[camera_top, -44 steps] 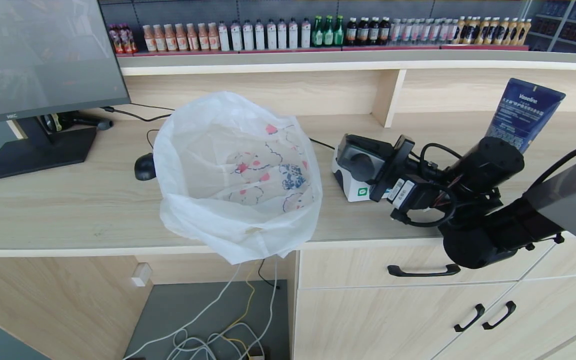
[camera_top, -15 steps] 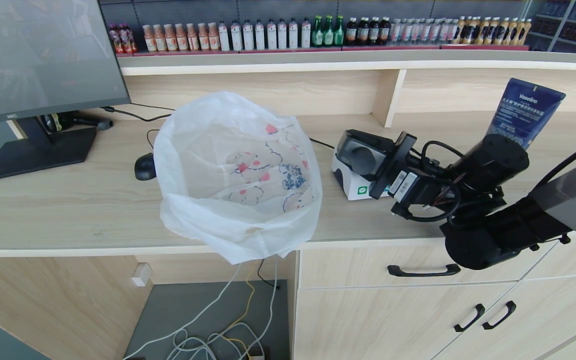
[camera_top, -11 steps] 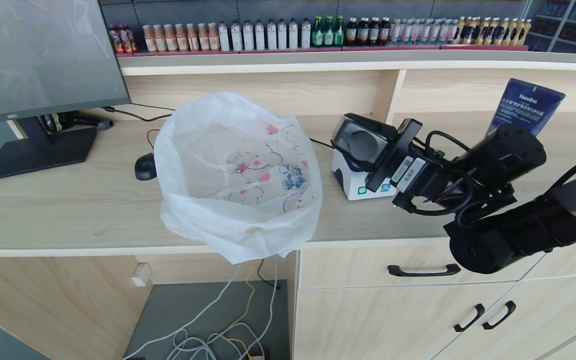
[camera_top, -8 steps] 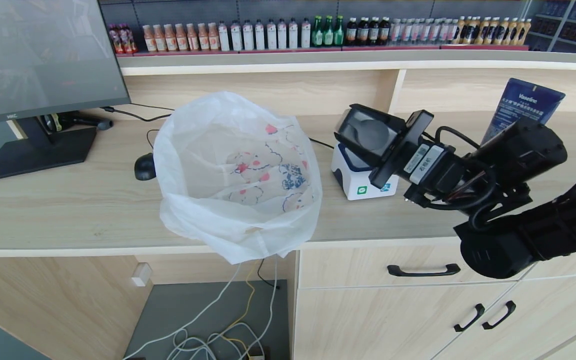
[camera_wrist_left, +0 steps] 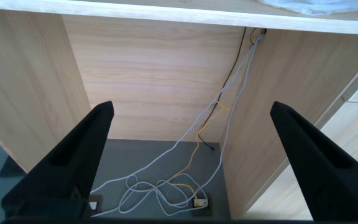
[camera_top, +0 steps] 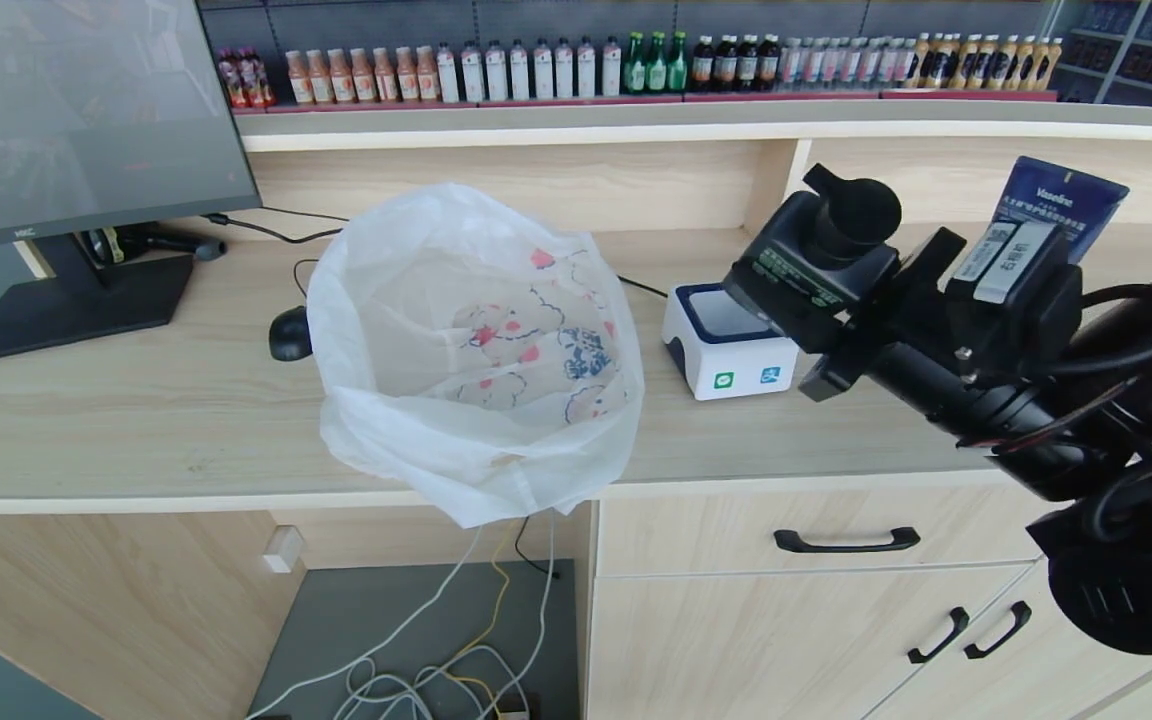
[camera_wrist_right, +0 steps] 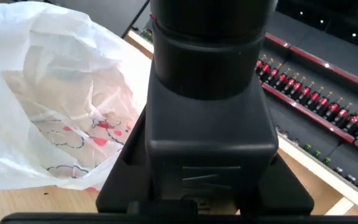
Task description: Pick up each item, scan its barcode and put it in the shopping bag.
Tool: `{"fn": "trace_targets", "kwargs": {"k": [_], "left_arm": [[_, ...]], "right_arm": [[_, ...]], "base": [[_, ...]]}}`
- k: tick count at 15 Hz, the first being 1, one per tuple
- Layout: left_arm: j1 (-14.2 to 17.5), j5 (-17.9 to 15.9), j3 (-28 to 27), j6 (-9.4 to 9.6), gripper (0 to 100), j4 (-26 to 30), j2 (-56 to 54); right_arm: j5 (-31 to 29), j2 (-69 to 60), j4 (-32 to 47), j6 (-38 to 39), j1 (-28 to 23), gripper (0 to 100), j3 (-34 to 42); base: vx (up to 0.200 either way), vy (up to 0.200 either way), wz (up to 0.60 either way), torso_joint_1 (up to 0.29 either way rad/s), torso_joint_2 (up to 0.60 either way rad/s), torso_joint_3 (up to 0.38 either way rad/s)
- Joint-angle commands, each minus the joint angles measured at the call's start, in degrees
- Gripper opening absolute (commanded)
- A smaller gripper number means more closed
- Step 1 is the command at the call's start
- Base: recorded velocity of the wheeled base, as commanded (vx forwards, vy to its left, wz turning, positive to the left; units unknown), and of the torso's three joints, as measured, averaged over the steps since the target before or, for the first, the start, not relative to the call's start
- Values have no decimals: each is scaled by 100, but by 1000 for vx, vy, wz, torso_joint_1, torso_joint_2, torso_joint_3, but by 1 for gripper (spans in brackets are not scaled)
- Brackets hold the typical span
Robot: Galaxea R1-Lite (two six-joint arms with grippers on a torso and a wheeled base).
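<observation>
My right gripper [camera_top: 866, 320] is shut on a black bottle [camera_top: 811, 265] with a round black cap, held tilted above the counter just right of the white scanner [camera_top: 731, 350]. In the right wrist view the black bottle [camera_wrist_right: 207, 106] stands between my gripper's [camera_wrist_right: 204, 186] fingers, with the shopping bag [camera_wrist_right: 55, 106] beyond it. The white plastic shopping bag [camera_top: 476, 350] stands open at the counter's front edge, left of the scanner. A blue tube [camera_top: 1061, 205] stands upright at the back right. My left gripper [camera_wrist_left: 191, 118] hangs open below the counter, holding nothing.
A monitor [camera_top: 76, 110] on a black stand is at the far left, a black mouse [camera_top: 289, 333] beside the bag. A shelf of drink bottles [camera_top: 636, 65] runs along the back. Drawers [camera_top: 846, 540] lie under the counter; cables [camera_wrist_left: 185, 186] lie on the floor.
My right arm has lifted the black bottle up and to the right, away from the scanner's face, and turned it so the cap points upward. The scanner's top is now uncovered.
</observation>
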Motion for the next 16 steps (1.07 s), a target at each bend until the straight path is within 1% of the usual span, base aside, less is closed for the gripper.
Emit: {"fn": "trace_targets", "kwargs": {"k": [1, 2, 4, 5, 6, 8, 9, 10, 13, 16], "left_arm": [[2, 0, 0, -1, 100, 0, -2], [-6, 0, 0, -1, 100, 0, -2], [-6, 0, 0, -1, 100, 0, -2], [2, 0, 0, -1, 100, 0, -2], [2, 0, 0, -1, 100, 0, -2], [2, 0, 0, 7, 100, 0, -2], [-6, 0, 0, 7, 100, 0, -2], [-6, 0, 0, 7, 100, 0, -2], [2, 0, 0, -37, 100, 0, -2], [2, 0, 0, -28, 100, 0, -2]], "right_arm": [[-290, -400, -9, 445, 48, 0, 207], [-501, -479, -9, 1166, 48, 0, 207], [-536, -514, -9, 1992, 4, 0, 374], [-562, -549, -9, 2229, -49, 0, 559], [-720, -558, -9, 2379, -49, 0, 576], [-1476, -514, -9, 2704, -5, 0, 638], [-1696, -514, -9, 2748, 4, 0, 682], [-2048, -541, -9, 2774, 22, 0, 910], [-2056, -523, -9, 2774, 30, 0, 989], [-2048, -681, -9, 2774, 30, 0, 1025]], "base": [[0, 0, 0, 0, 0, 0], [0, 0, 0, 0, 0, 0], [0, 0, 0, 0, 0, 0], [0, 0, 0, 0, 0, 0], [0, 0, 0, 0, 0, 0], [0, 0, 0, 0, 0, 0], [0, 0, 0, 0, 0, 0], [0, 0, 0, 0, 0, 0], [0, 0, 0, 0, 0, 0], [0, 200, 0, -2, 1, 2]]}}
